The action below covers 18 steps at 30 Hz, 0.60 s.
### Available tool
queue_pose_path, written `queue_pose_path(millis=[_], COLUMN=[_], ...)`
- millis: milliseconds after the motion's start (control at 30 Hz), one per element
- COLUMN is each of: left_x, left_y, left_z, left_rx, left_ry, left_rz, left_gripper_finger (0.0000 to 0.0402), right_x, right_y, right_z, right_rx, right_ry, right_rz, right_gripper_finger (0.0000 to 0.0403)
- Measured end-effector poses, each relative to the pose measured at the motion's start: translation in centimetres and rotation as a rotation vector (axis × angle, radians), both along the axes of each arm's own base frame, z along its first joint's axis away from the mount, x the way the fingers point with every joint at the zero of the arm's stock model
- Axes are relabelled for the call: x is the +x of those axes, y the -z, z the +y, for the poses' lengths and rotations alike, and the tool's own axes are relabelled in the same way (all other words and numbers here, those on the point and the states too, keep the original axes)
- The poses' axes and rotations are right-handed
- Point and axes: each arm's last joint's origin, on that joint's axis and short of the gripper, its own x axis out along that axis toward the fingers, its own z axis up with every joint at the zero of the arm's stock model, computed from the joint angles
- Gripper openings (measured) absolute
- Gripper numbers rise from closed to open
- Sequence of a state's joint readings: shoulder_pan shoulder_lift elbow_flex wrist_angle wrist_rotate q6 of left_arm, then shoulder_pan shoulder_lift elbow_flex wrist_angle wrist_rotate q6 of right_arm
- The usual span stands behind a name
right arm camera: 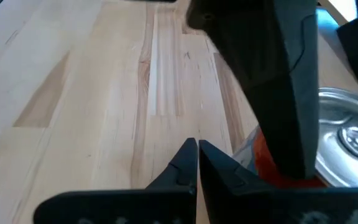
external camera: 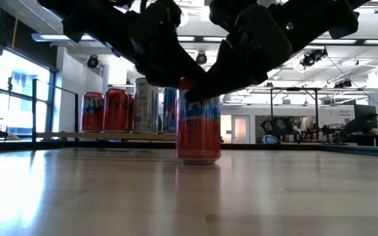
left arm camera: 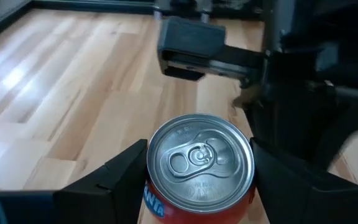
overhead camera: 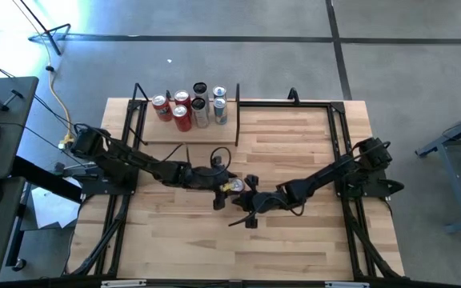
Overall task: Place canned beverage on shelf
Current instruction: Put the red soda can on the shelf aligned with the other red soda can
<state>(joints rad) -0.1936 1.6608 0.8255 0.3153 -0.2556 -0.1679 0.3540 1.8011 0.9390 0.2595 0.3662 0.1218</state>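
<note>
Red can [external camera: 198, 123] upright on the counter [overhead camera: 310, 144], frame centre in the high view, well apart from the shelf [overhead camera: 154, 132] at upper left of centre. Seven cans [overhead camera: 190, 105] already standing on the shelf in a cluster, toward its far edge. Left gripper [left arm camera: 197, 165] closed on the can, one finger [left arm camera: 120, 171] on each side, pinching the wall. Right gripper [right arm camera: 197, 163] pressed together, holding nothing, low and just beside the can, crowding the same spot. Step in hand, by judgement: secure the grip on the can before lifting. Best done by keeping the can centred between the fingers, the grip even, firm enough to stop slip but not to dent thin wall. Worth checking in the low view that the can base sits flat before lifting, so no tilt gets carried along. Right arm probably needs clearing off first, since its gripper sits close enough to knock the can or foul the lift. After that: straight lift, high enough to clear the shelf's edge, carry toward upper left, set down in the bare near part of the shelf, apart from the standing cans.
</note>
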Motion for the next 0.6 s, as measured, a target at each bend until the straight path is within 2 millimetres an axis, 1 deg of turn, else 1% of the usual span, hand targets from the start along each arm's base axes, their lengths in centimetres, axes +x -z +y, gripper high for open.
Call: queue_pose_path(millis=[133,267,400,600], left_x=[-0.6,-2.1,-4.5,-9.6], left_y=[-0.7,-2.2,-4.1,-7.5], left_z=[0.8,1.5,2.5,4.0], left_rx=[0.015,0.056,0.096,0.132], left_ry=[0.075,0.111,0.112,0.097], left_rz=[0.047,0.107,0.179,0.273], left_gripper_finger=[0.0232,0.0232,0.0232,0.0232], right_x=[0.0,-0.1,-0.1,-0.1], right_y=[0.0,0.1,0.1,0.1], right_z=[0.0,0.0,0.1,0.1], right_rx=[0.002,0.0,0.0,0.001], right_ry=[-0.004,-0.005,-0.01,-0.012], right_rz=[0.003,0.01,0.016,0.016], right_gripper_finger=[0.0,0.0,0.0,0.0])
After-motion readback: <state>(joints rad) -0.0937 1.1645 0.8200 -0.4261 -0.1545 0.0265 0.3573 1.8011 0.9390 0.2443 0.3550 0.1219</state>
